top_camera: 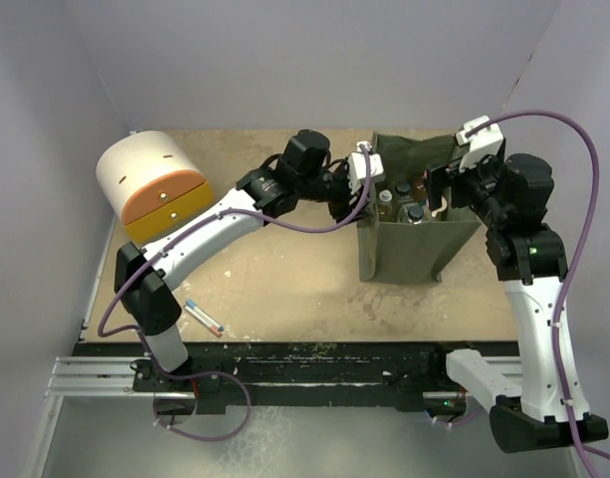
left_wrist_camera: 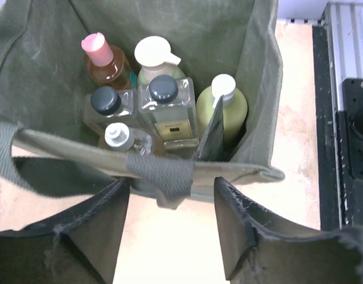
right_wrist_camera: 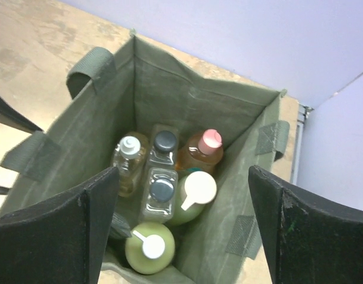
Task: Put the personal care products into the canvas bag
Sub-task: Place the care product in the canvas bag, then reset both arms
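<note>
The olive canvas bag [top_camera: 409, 254] stands upright at the table's right centre, and the personal care products stand inside it. The left wrist view shows a pink-capped orange bottle [left_wrist_camera: 101, 56], a cream-capped pale green one [left_wrist_camera: 157, 56], two clear bottles with black caps [left_wrist_camera: 163, 97], a yellow-green pump bottle [left_wrist_camera: 225, 100], a light-capped amber bottle [left_wrist_camera: 119, 136] and a dark tube [left_wrist_camera: 211, 133]. My left gripper [left_wrist_camera: 172, 195] is open at the bag's left rim, just short of a strap [left_wrist_camera: 160, 174] that it does not hold. My right gripper [right_wrist_camera: 181, 177] hangs wide open and empty over the bag's mouth.
A white and orange domed box [top_camera: 155, 189] sits at the back left. A thin pen-like stick [top_camera: 203, 317] lies near the front edge, beside the left arm's base. The back wall rises close behind the bag.
</note>
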Robot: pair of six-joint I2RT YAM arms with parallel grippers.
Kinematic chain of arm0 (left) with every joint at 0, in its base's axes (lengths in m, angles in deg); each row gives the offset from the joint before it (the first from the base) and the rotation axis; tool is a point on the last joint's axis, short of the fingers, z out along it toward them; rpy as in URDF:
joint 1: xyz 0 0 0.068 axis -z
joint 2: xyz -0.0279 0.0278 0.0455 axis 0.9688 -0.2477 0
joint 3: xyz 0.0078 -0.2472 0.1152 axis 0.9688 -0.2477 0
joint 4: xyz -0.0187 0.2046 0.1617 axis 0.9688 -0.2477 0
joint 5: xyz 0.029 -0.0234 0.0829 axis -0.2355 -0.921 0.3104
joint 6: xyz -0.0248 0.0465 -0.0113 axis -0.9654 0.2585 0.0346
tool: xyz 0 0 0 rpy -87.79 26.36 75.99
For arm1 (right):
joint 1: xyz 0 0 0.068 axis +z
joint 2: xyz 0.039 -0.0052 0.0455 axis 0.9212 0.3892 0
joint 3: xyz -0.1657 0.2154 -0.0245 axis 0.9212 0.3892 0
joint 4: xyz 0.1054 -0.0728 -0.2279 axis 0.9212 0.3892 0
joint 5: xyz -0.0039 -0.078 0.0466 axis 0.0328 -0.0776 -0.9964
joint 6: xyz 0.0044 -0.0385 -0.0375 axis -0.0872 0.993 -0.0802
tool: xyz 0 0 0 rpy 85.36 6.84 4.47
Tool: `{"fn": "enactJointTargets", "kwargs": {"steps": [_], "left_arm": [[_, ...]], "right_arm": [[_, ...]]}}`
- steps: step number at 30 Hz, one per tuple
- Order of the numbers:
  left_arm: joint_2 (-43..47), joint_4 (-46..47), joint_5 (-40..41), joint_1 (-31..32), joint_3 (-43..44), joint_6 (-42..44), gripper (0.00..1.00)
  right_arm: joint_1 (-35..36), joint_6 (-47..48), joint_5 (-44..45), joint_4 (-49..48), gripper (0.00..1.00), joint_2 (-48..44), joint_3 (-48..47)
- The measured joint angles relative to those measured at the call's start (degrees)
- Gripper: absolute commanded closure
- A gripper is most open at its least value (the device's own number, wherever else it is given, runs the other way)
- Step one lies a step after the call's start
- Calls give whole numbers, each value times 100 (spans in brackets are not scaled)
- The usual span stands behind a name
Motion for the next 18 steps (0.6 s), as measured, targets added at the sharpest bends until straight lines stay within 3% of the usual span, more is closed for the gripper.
{"fn": "enactJointTargets", "kwargs": {"steps": [10, 18], "left_arm": [[949, -302, 723, -22, -470, 894, 0], [1746, -315, 1709, -350, -822, 973, 1]], "right_arm": [[0, -4, 505, 564, 0, 160, -142], [0, -131, 942, 726, 0, 208, -168]]}}
